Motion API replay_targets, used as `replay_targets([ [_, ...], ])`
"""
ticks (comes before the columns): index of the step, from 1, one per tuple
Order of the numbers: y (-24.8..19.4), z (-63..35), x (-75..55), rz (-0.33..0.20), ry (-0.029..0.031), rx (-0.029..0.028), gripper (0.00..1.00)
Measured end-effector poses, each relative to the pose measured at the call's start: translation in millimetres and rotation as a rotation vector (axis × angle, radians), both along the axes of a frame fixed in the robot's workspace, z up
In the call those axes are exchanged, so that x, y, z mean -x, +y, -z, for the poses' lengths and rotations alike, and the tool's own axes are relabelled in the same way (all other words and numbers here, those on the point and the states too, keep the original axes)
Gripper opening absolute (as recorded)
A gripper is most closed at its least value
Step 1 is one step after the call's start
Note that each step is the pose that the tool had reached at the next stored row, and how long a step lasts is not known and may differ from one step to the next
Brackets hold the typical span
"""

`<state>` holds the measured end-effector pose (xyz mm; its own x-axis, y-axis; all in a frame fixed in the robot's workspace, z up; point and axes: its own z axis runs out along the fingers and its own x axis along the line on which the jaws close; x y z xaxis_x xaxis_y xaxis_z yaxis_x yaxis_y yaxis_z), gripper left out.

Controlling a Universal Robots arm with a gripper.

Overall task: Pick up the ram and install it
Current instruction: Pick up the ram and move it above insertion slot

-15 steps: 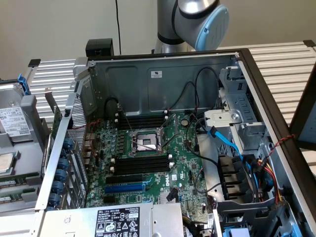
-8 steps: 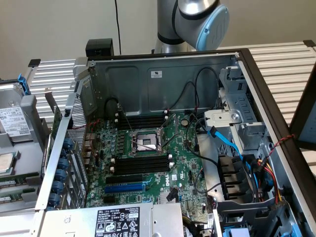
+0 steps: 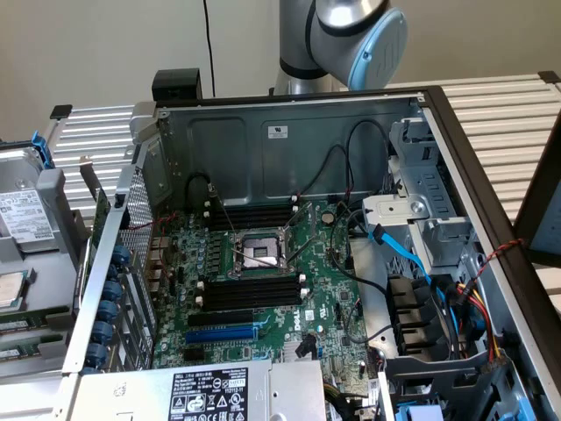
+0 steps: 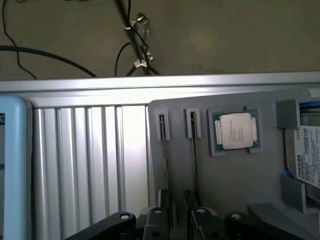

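Two ram sticks stand on edge in slotted holders of a grey tray (image 4: 235,185). One ram stick (image 4: 165,155) and the other (image 4: 194,155) show as thin dark strips. My gripper (image 4: 178,202) hangs over the near ends of both sticks, open, with nothing between its black fingers (image 4: 166,200). In the exterior view the open computer case (image 3: 289,132) shows the motherboard with two banks of black memory slots (image 3: 250,294), (image 3: 254,213) with white end clips, all empty. The arm's blue-capped joint (image 3: 372,39) sits behind the case's back wall.
A processor chip (image 4: 236,131) and a hard drive (image 4: 307,155) share the tray with the sticks. On the board lie the CPU socket (image 3: 259,253), a blue expansion slot (image 3: 221,334) and loose cables (image 3: 399,250). A power supply (image 3: 210,393) sits at the front.
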<state>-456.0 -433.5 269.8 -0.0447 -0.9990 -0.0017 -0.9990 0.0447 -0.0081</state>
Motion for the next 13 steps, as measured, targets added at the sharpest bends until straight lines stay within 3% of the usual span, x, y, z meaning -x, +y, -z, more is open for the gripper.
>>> replay_targets([
  [13,0.0,23.7,0.0,-0.004,0.0000,0.0000,0.24],
])
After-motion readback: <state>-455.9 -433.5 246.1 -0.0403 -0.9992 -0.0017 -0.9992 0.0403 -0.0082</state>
